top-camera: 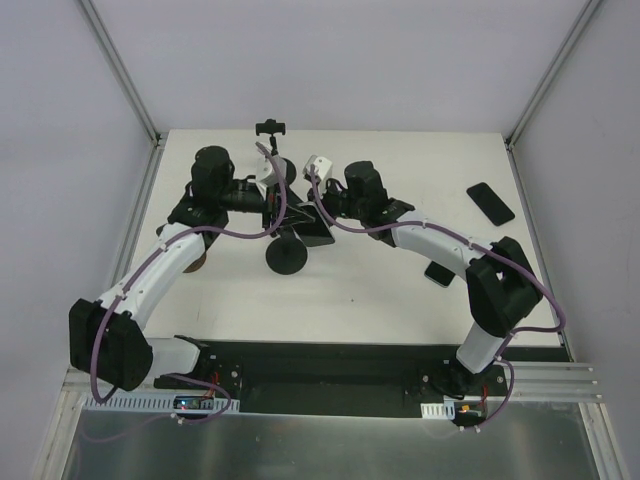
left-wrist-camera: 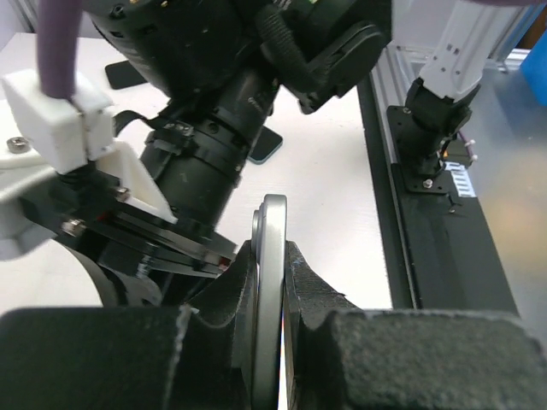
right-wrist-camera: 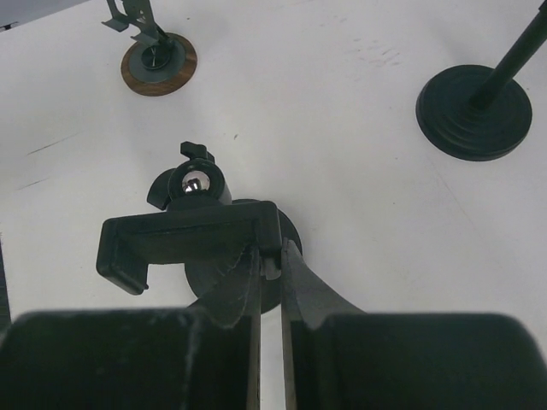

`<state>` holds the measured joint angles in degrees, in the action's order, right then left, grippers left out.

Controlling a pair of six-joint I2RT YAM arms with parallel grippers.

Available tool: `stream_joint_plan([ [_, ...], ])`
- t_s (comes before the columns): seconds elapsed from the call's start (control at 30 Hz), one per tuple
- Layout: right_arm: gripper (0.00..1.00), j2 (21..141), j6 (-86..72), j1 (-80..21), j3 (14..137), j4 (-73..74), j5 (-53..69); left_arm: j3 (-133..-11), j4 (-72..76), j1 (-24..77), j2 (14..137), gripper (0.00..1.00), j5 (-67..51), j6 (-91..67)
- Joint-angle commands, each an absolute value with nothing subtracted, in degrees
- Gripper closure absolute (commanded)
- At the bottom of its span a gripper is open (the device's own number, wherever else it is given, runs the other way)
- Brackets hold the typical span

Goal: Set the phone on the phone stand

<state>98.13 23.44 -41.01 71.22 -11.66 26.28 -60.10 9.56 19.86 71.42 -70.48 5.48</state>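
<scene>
My left gripper (left-wrist-camera: 272,265) is shut on a phone (left-wrist-camera: 270,256), held edge-on with its silver rim between the pads; in the top view the gripper (top-camera: 272,208) is at the table's middle back. My right gripper (right-wrist-camera: 272,256) is shut on one end of the black phone stand's clamp (right-wrist-camera: 184,239), above its ball joint (right-wrist-camera: 196,183). In the top view the right gripper (top-camera: 312,200) is close beside the left one, over the stand's round black base (top-camera: 288,257). The phone is next to the clamp; whether they touch is hidden.
A second black stand with a round base (right-wrist-camera: 474,111) and a small stand on a brown disc (right-wrist-camera: 158,64) are nearby. A spare black phone (top-camera: 490,203) lies at the back right, and another phone (top-camera: 438,272) lies under the right arm. A tall clamp stand (top-camera: 270,128) is at the back edge.
</scene>
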Motion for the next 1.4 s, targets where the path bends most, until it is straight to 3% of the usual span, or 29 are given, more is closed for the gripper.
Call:
stream_joint_plan([
  [0.0, 1.0, 97.3, 22.5, -40.7, 72.9, -14.6, 32.9, -65.4, 9.8, 20.7, 75.3, 1.0, -73.6, 13.2],
  [0.33, 0.99, 97.3, 20.1, -38.0, 71.2, -18.4, 35.8, -74.4, 0.3, 18.5, 84.6, 1.0, -74.9, 20.1],
  [0.9, 1.0, 97.8, 19.8, -36.3, 70.8, -20.0, 41.2, -74.1, -4.8, 16.0, 87.5, 1.0, -74.6, 24.1],
  [1.03, 1.0, 97.3, 18.6, -36.3, 69.6, -21.6, 38.2, -73.3, -7.1, 15.9, 86.3, 1.0, -70.4, 21.7],
  [1.37, 1.0, 96.2, 15.8, -36.7, 68.6, -24.3, 30.7, -65.0, -7.9, 17.9, 74.7, 1.0, -39.9, 13.5],
])
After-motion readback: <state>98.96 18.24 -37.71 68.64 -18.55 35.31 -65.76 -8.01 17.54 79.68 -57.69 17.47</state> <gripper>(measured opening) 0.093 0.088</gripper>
